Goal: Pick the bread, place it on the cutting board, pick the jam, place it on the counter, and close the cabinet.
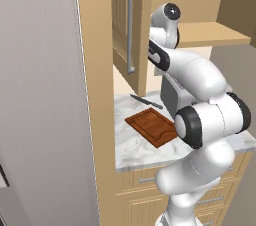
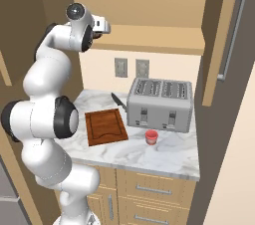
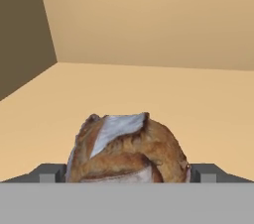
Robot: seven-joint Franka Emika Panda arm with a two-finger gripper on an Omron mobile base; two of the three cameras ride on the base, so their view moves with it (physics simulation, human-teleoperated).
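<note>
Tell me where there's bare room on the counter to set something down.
The cutting board is bare on top. Marble lies free along the counter front edge, left of the jam. It is crowded at the back, where the knife lies beside the toaster.

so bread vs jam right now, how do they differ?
The bread is a brown crusty lump on the cabinet shelf, between the open gripper fingers. The jam is a small red jar standing on the counter in front of the toaster, well clear of the gripper. Neither is on the cutting board.
</note>
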